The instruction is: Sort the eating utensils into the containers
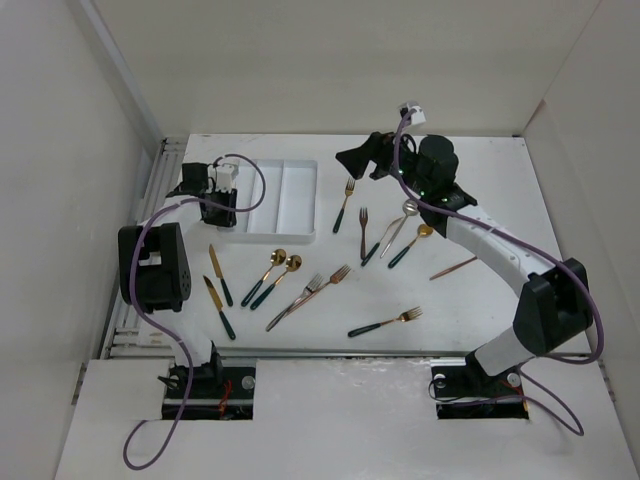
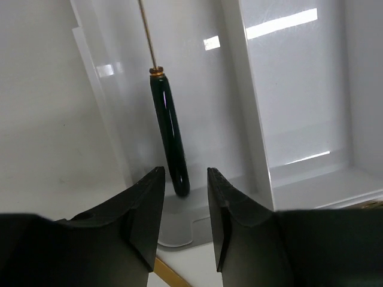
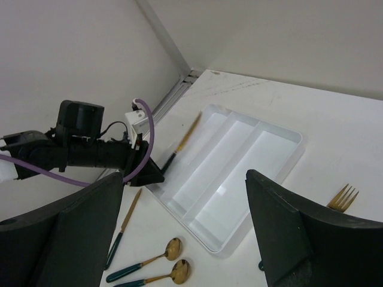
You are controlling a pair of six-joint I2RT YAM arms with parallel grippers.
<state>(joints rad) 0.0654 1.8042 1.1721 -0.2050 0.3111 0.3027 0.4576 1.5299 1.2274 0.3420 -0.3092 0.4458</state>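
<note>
The left claw (image 2: 185,174) is slightly open around a green-handled utensil (image 2: 169,134) in the tray's (image 2: 251,119) left compartment, the right claw (image 3: 185,224) wide open and empty

Left gripper (image 2: 185,173): jaws slightly apart, gripping nothing.
Utensil (image 2: 169,134): dark green handle, gold shaft, in left compartment.
Tray (image 2: 251,119): white.

Left gripper (image 2: 185,174) narrowly parted; right gripper (image 3: 185,175) gapes wide.

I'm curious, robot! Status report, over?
Left gripper open above slim dark-green-handled gold utensil in left compartment of white plastic tray. Right gripper open, empty. Nothing blocking.
</note>
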